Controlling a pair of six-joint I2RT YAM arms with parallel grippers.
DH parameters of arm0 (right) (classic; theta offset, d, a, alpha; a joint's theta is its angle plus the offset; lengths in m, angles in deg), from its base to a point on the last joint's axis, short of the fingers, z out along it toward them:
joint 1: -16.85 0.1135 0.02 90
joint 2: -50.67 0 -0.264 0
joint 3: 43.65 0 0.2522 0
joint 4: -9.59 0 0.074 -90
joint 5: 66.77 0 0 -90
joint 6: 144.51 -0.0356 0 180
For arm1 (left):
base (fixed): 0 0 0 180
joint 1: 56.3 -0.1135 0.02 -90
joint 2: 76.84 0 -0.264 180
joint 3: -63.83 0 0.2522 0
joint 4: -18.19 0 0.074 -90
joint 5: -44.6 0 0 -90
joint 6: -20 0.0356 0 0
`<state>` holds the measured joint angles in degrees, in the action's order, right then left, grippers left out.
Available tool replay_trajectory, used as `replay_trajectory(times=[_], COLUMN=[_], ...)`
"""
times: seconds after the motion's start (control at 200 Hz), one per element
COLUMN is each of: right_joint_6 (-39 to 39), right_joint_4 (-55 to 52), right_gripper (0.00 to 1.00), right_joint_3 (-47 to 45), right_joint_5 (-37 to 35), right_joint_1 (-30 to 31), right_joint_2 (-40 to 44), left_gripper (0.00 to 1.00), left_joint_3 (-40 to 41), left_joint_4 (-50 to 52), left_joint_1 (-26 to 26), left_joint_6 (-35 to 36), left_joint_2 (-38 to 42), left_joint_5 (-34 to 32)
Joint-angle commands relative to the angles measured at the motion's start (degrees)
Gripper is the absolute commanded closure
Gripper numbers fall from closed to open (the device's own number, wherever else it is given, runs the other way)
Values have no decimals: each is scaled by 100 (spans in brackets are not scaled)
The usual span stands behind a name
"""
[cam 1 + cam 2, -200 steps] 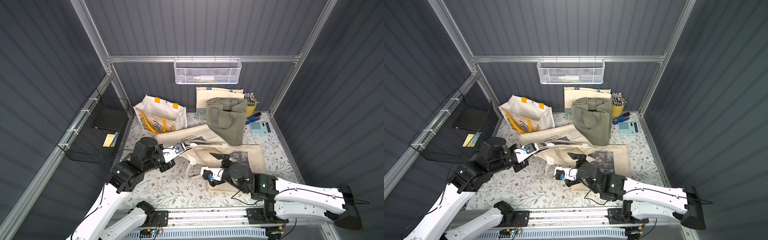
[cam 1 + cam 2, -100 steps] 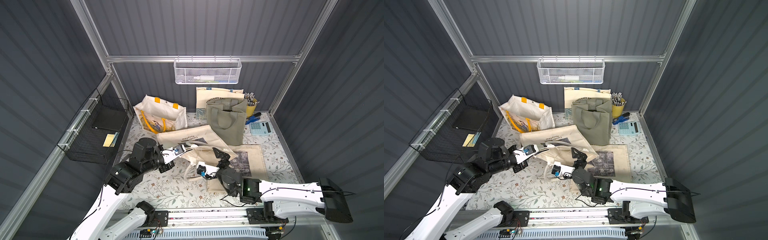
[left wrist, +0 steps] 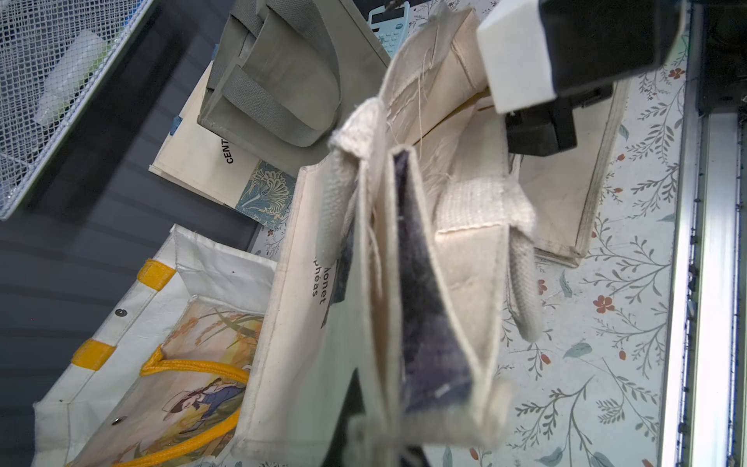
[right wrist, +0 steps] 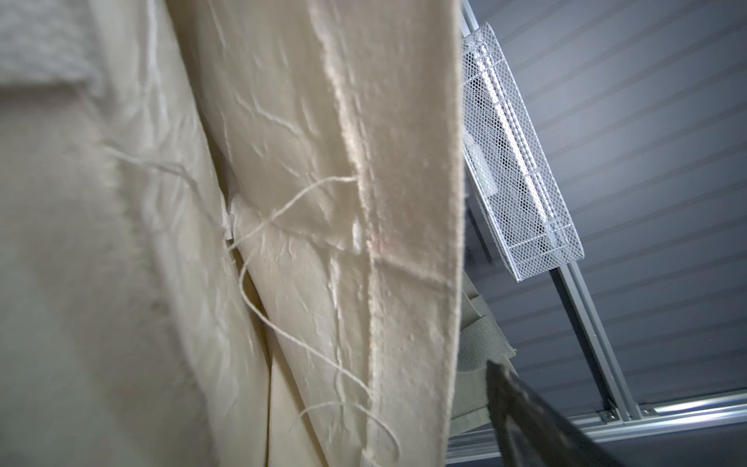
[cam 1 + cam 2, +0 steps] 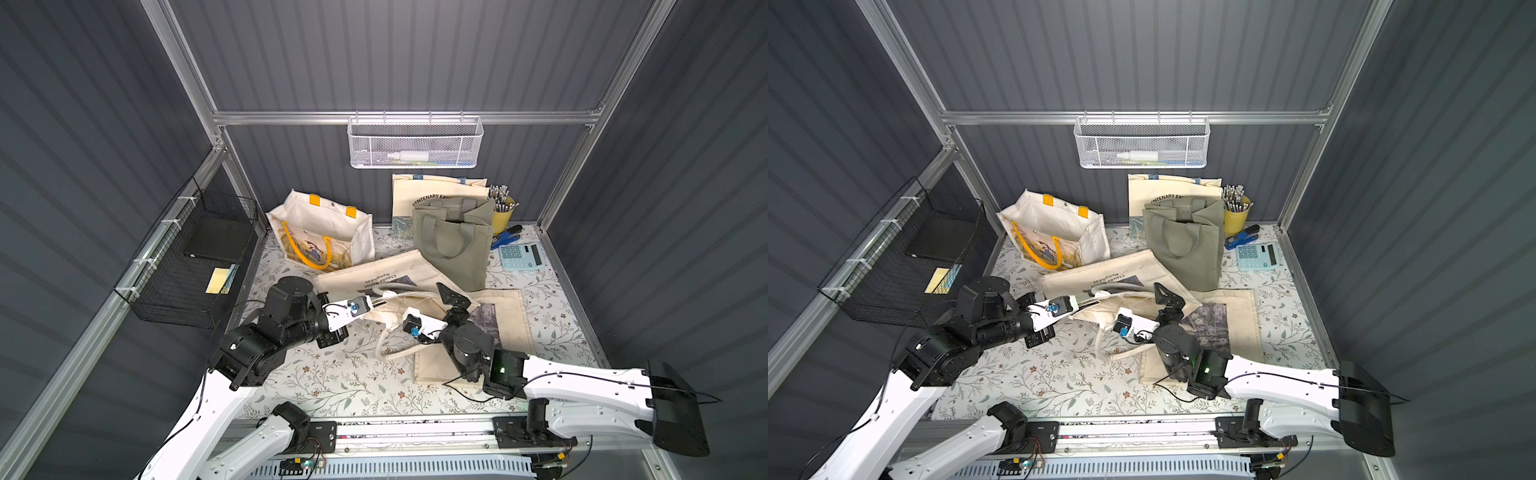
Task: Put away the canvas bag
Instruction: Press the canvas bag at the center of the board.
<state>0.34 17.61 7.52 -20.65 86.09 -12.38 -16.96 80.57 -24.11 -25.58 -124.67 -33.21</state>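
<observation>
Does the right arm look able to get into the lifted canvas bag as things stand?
Likely yes: the left gripper lifts the canvas bag by its rim; the right gripper, jaws open, sits at its mouth.

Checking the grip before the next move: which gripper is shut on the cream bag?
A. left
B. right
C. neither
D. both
A: the left gripper is closed on the lifted edge of the cream bag, while the right gripper stands open.
</observation>
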Motion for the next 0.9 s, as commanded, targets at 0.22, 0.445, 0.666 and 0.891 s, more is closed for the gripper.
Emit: replay_trajectory(times=[0.22,0.445,0.666,0.891], right_joint_6=[-1086,-1520,-1528,-1286], right_joint_4=[-2247,-2614,-2921,-3082], right_gripper=[1,33,85,100], right_joint_3=[743,880,1052,1559], right_joint_5=[1434,2075,2332,3221], right_joint_1=[-332,-688,-990,-999], right_joint_2=[-146,-208,-176,-232], left_gripper=[100,100,100,91], left_joint_3=[-3,15,127,369], left_joint_4=[-331,-357,-534,-449], left_joint_1=[-1,-2,-2,-2], left_joint_6=[558,467,155,-221], left_joint_2=[143,223,389,369], left_joint_5=[284,361,313,-348])
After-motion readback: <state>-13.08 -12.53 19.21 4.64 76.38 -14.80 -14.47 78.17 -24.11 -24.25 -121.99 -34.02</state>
